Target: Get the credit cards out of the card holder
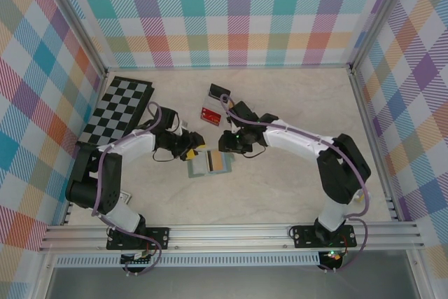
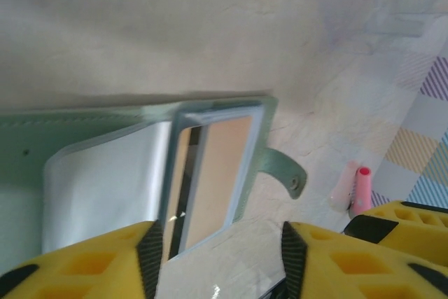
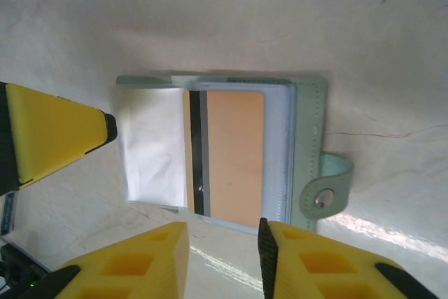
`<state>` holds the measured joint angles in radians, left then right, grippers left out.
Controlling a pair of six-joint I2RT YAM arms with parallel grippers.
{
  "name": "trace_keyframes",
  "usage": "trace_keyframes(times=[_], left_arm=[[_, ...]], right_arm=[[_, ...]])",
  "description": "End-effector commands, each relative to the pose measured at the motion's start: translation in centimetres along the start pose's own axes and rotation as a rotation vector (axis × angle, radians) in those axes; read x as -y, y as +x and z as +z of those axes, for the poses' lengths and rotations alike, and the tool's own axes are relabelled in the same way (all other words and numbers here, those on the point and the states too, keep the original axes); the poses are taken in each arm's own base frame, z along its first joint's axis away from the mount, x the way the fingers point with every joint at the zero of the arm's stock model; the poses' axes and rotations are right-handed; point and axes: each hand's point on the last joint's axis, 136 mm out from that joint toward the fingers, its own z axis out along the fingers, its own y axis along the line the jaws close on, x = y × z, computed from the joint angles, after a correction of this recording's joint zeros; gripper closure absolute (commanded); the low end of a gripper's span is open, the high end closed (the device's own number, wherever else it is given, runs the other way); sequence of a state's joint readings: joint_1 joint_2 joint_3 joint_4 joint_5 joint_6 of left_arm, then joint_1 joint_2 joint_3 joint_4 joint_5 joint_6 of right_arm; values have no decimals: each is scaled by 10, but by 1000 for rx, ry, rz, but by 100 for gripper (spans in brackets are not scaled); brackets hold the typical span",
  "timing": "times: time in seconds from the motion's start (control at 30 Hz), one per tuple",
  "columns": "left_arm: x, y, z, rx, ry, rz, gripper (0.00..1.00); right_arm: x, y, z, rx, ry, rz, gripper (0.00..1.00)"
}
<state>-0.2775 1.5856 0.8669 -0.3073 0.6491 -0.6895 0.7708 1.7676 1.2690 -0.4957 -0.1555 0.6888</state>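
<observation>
Lying open on the table (image 1: 280,187) between both arms, the card holder (image 3: 310,124) showed an orange card (image 3: 234,159) in its sleeve. The left gripper (image 2: 218,260) and right gripper (image 3: 224,260) hovered at its edge, fingers apart, empty.

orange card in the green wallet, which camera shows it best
Right wrist: the orange plastic card lies face-on, black stripe and edges clear. Left wrist shows it slanted and foreshortened; top external, just a tiny patch.

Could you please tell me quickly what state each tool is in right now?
Left tool: open, holding nothing, poised over the card holder.
Right tool: open, holding nothing.
</observation>
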Motion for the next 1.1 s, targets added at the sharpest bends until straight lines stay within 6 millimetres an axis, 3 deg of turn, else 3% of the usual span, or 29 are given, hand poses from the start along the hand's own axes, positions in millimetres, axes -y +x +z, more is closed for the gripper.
trace_keyframes(times=[0.0,0.23,0.47,1.07], left_arm=[[-3,2,-3,8,12,-11,58],[-3,7,4,-20,50,-11,71],[-10,12,21,-50,23,-7,71],[-14,15,46,-115,18,26,77]], right_arm=[[-4,4,14,-53,8,43,72],[-1,-2,42,-100,51,44,78],[8,-5,53,-121,105,46,79],[28,17,73,-177,120,59,76]])
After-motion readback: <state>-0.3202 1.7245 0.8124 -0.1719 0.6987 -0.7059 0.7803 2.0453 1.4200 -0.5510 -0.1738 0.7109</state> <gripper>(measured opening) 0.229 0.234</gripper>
